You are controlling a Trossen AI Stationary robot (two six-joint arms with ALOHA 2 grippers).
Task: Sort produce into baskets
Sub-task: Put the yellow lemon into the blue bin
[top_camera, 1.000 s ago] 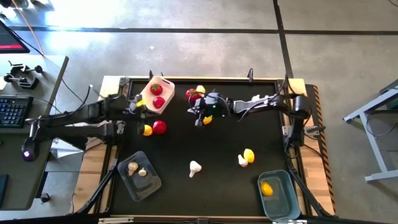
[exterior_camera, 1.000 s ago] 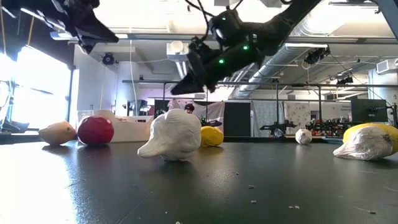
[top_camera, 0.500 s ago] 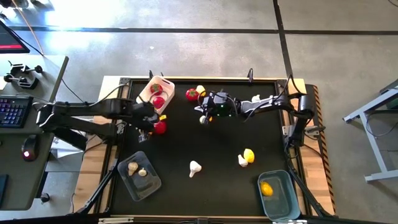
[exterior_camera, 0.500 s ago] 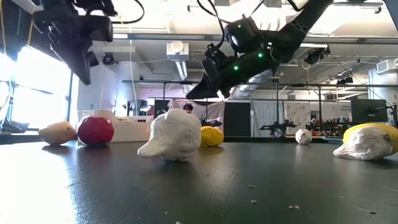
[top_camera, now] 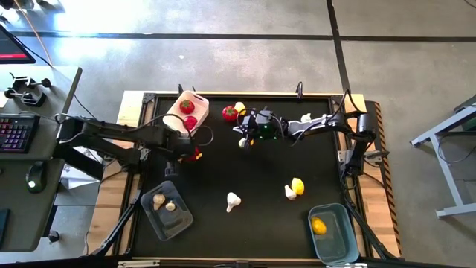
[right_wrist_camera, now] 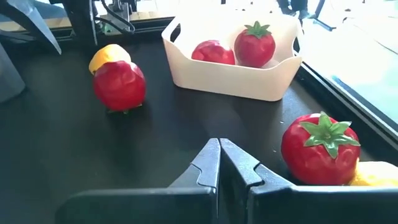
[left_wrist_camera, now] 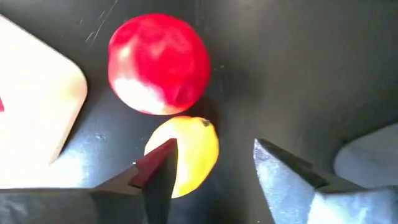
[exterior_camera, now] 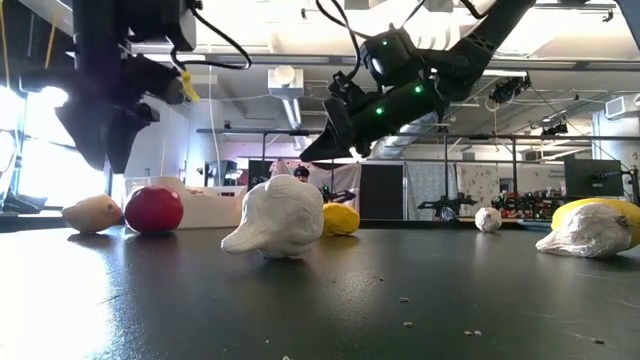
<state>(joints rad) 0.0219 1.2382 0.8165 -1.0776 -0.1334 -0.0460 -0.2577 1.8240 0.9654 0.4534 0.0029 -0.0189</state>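
Yellow, a lemon [left_wrist_camera: 185, 152] is lying on the black table [top_camera: 245, 179] just ahead of the left gripper [left_wrist_camera: 214, 165], whose fingers [left_wrist_camera: 158, 171] are standing apart, released, one tip overlapping the lemon's edge. Just beyond the lemon, touching it, a red tomato [left_wrist_camera: 158, 63] is sitting, with the white basket [left_wrist_camera: 34, 99] off to one side of the fingers. The right gripper [right_wrist_camera: 219, 155] is hovering with its fingers [right_wrist_camera: 208, 163] clenched on nothing (tips pressed together). Near one side of them another tomato [right_wrist_camera: 320, 148] is standing, green top up; farther ahead, the white basket is holding two tomatoes [right_wrist_camera: 254, 43]. Well apart, the clear basket [top_camera: 167, 208] is holding two garlic bulbs [top_camera: 159, 199] and the blue basket [top_camera: 332, 232] one lemon.
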